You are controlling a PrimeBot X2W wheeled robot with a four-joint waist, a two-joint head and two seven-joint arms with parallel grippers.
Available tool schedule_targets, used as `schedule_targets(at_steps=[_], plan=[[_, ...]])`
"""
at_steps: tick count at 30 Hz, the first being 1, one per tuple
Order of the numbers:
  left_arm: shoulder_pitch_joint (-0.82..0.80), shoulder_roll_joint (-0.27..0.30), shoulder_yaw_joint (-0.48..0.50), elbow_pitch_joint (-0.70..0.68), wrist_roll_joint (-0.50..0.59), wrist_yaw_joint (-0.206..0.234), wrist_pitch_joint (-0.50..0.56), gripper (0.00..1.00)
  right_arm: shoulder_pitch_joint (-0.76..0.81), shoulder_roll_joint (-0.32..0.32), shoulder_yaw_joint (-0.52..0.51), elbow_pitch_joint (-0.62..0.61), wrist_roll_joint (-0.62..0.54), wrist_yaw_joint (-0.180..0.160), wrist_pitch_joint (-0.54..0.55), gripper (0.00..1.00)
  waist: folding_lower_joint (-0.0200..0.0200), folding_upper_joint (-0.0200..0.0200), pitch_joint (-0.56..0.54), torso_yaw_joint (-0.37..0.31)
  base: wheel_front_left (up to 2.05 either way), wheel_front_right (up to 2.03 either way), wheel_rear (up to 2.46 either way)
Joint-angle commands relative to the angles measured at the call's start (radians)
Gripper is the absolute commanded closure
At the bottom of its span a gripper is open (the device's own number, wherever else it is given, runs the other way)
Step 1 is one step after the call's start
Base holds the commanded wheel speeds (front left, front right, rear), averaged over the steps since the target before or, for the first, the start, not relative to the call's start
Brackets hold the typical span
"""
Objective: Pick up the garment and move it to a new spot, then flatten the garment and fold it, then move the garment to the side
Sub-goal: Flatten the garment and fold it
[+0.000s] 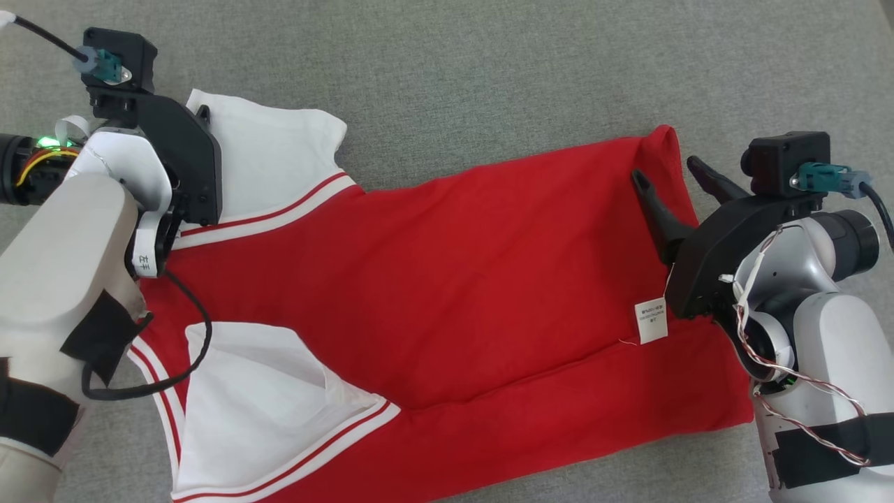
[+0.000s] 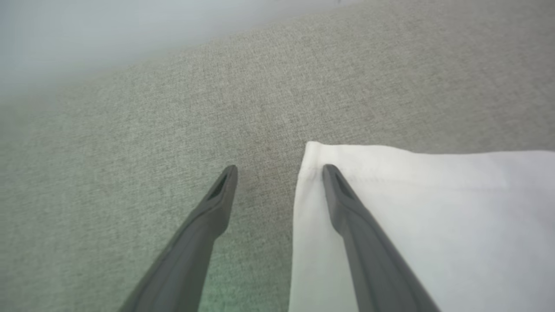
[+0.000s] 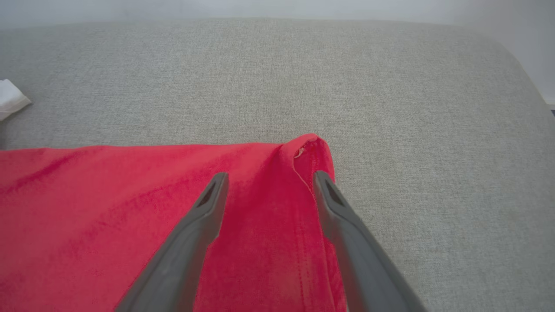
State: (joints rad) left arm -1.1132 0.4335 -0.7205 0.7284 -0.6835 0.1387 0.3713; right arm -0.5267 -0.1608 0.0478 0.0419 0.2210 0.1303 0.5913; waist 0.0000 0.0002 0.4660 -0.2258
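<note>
The garment [image 1: 454, 279] is red with white sleeves trimmed in red stripes, and lies spread on a grey fabric surface. My left gripper [image 2: 279, 171] is open at the far corner of the upper white sleeve [image 2: 433, 216]. One finger is over the sleeve's edge and the other over bare surface. My right gripper [image 1: 665, 171] is open over the garment's far right hem corner [image 3: 310, 145], which is curled up. Both of its fingers straddle that red edge [image 3: 269, 175]. A small white label [image 1: 651, 320] sticks out near the right hem. Nothing is held.
The grey cushioned surface [image 1: 489, 63] extends beyond the garment on the far side. Its rounded far right edge [image 3: 520, 65] meets a pale wall. A black cable [image 1: 188, 349] loops from my left arm over the lower sleeve.
</note>
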Motion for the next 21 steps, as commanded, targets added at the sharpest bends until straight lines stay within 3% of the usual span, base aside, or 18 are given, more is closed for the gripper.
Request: schedule_targets(at_steps=[1,2,3,4,5,6,7,9,15,21], plan=[[-0.013,-0.002,-0.01,0.012,0.007,-0.007,0.007,0.13,0.012,0.003,0.003,0.0,-0.001,0.001,-0.008,0.0,0.0,-0.0002,-0.001,-0.006,0.0,0.0,0.0],[-0.017,0.0,-0.014,0.019,0.009,-0.013,0.01,0.26,0.012,0.006,0.007,0.001,0.001,0.001,-0.01,0.0,0.0,-0.0002,0.0,-0.01,0.0,0.0,0.0],[-0.017,0.001,-0.02,0.026,0.012,-0.018,0.016,0.32,0.012,0.008,0.009,0.002,0.003,0.001,-0.011,0.0,0.0,-0.0002,0.001,-0.013,0.0,0.0,0.0],[-0.016,0.0,-0.025,0.032,0.014,-0.025,0.02,0.51,0.013,0.009,0.012,0.002,0.004,0.001,-0.011,0.0,0.0,-0.0002,0.004,-0.015,0.0,0.0,0.0],[-0.02,-0.001,-0.03,0.036,0.014,-0.029,0.028,0.59,0.013,0.01,0.012,0.0,0.006,0.001,-0.011,0.0,0.0,-0.0002,0.008,-0.017,0.0,0.0,0.0],[-0.027,-0.002,-0.033,0.04,0.014,-0.035,0.03,0.78,0.013,0.009,0.012,-0.002,0.007,0.001,-0.011,0.0,0.0,-0.0002,0.012,-0.018,0.0,0.0,0.0],[-0.027,-0.002,-0.033,0.04,0.014,-0.035,0.03,0.78,0.013,0.009,0.012,-0.002,0.007,0.001,-0.011,0.0,0.0,-0.0002,0.012,-0.018,0.0,0.0,0.0],[-0.026,-0.006,-0.038,0.048,0.006,-0.05,0.039,1.0,0.013,0.007,0.008,-0.003,0.008,0.001,-0.012,0.0,0.0,-0.0002,0.017,-0.018,0.0,0.0,0.0],[-0.044,0.0,-0.023,0.053,-0.024,-0.072,0.043,1.0,-0.013,-0.006,-0.01,-0.007,-0.032,0.001,0.01,0.0,0.0,-0.0002,0.023,-0.008,0.0,0.0,0.0],[-0.046,0.008,0.015,0.016,-0.073,-0.092,0.045,1.0,-0.053,0.015,-0.027,-0.017,-0.154,0.001,0.069,0.0,0.0,-0.0002,0.033,0.008,0.0,0.0,0.0]])
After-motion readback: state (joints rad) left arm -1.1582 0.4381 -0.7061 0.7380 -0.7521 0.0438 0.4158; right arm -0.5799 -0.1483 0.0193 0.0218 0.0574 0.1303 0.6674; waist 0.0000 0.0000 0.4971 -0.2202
